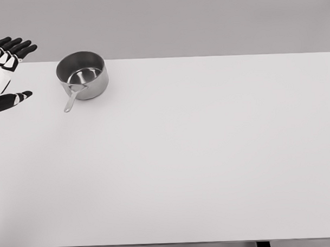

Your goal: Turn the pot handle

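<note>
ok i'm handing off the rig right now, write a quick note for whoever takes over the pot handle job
Left hand: open, fingers spread, at the table's far left edge, apart from the pot.
Right hand: not in view.
Pot: upright, empty, at the far left of the white table. Its handle points toward the near edge, slightly left.
Done: nothing visible; the handle is not grasped.
Left: reach the handle, grip it and rotate the pot.

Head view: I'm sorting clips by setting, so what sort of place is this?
Likely a bare simulated test bench: a plain white table, one steel pot, and the left hand open nearby.
</note>
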Tool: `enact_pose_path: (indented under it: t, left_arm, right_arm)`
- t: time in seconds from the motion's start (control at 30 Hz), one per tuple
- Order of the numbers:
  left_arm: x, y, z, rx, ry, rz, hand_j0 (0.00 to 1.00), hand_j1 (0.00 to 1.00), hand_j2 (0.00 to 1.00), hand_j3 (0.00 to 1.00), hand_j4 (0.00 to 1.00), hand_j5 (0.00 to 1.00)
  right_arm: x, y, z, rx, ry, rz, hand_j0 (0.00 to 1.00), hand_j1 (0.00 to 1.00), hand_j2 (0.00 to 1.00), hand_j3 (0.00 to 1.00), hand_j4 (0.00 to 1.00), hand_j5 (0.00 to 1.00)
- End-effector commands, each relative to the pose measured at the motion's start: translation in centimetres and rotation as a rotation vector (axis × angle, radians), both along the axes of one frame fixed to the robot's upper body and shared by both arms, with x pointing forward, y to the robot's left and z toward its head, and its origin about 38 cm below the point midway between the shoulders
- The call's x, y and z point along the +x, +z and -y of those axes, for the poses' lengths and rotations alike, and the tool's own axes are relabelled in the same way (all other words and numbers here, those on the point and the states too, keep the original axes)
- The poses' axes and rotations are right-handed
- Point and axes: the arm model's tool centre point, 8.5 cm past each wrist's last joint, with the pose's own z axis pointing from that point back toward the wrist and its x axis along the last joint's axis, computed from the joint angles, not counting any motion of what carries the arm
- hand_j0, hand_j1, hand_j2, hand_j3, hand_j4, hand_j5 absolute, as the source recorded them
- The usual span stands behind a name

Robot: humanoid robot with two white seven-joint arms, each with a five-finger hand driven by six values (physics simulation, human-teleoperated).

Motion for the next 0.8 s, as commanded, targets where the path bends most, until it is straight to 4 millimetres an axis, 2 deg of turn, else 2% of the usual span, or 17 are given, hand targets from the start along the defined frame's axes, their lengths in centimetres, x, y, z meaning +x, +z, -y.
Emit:
enact_pose_path:
  t: [0.0,0.13,0.2,0.23,0.27,0.3,0.37,0.43,0.47,0.53,0.6,0.67,0.77]
  left_arm:
    - [0.0,-0.1,0.0,-0.006,-0.001,-0.001,1.0,1.0,1.0,1.0,1.0,1.0]
    - [0.1,-0.3,0.3,0.0,-0.005,-0.006,1.0,1.0,1.0,1.0,1.0,1.0]
    - [1.2,-0.9,0.9,0.034,-0.008,-0.024,1.0,1.0,1.0,1.0,1.0,1.0]
    - [2.5,-2.1,0.6,0.037,0.028,-0.06,1.0,1.0,1.0,1.0,1.0,1.0]
    - [4.4,-2.9,1.2,0.037,0.052,-0.076,1.0,1.0,1.0,1.0,1.0,1.0]
    - [6.8,-2.5,1.4,0.064,0.077,-0.081,1.0,1.0,1.0,1.0,1.0,1.0]
    - [10.1,-1.7,1.7,0.089,0.083,-0.106,1.0,1.0,1.0,1.0,1.0,1.0]
    - [12.0,0.5,3.8,0.117,0.037,-0.077,1.0,1.0,1.0,1.0,1.0,1.0]
    - [12.7,0.8,6.2,0.119,-0.01,-0.067,1.0,1.0,1.0,1.0,1.0,1.0]
    - [13.2,-0.5,12.1,0.137,-0.132,-0.088,1.0,1.0,1.0,1.0,1.0,1.0]
    - [13.2,-1.2,16.0,0.129,-0.206,-0.093,1.0,1.0,1.0,1.0,1.0,1.0]
    - [13.1,-1.6,18.2,0.13,-0.24,-0.093,1.0,1.0,1.0,1.0,1.0,1.0]
    - [13.1,-1.6,20.1,0.135,-0.271,-0.089,1.0,1.0,1.0,1.0,1.0,1.0]
  right_arm:
    - [0.0,0.0,0.0,-0.001,-0.001,-0.001,1.0,1.0,1.0,1.0,1.0,1.0]
    - [0.0,0.0,0.0,0.0,-0.003,0.0,1.0,1.0,1.0,1.0,1.0,1.0]
    - [0.0,0.0,0.0,0.0,0.001,-0.001,1.0,1.0,1.0,1.0,1.0,1.0]
    - [0.0,0.0,0.0,0.0,-0.001,-0.001,1.0,1.0,1.0,1.0,1.0,1.0]
    - [0.0,0.0,0.0,0.0,0.001,-0.001,1.0,1.0,1.0,1.0,1.0,1.0]
    - [0.0,0.0,0.0,0.001,0.001,0.0,1.0,1.0,1.0,1.0,1.0,1.0]
    - [0.0,0.0,0.0,0.0,0.001,-0.001,1.0,1.0,1.0,1.0,1.0,1.0]
    - [0.0,0.0,0.0,0.0,0.001,-0.001,1.0,1.0,1.0,1.0,1.0,1.0]
    - [0.0,0.0,0.0,0.0,0.001,-0.001,1.0,1.0,1.0,1.0,1.0,1.0]
    - [-0.1,0.0,0.0,0.0,0.0,-0.002,1.0,1.0,1.0,1.0,1.0,1.0]
    - [-0.1,0.0,0.0,0.0,0.0,-0.002,1.0,1.0,1.0,1.0,1.0,1.0]
    - [-0.1,0.0,0.0,-0.001,0.001,-0.001,1.0,1.0,1.0,1.0,1.0,1.0]
    - [0.0,0.0,0.0,0.0,0.001,-0.001,1.0,1.0,1.0,1.0,1.0,1.0]
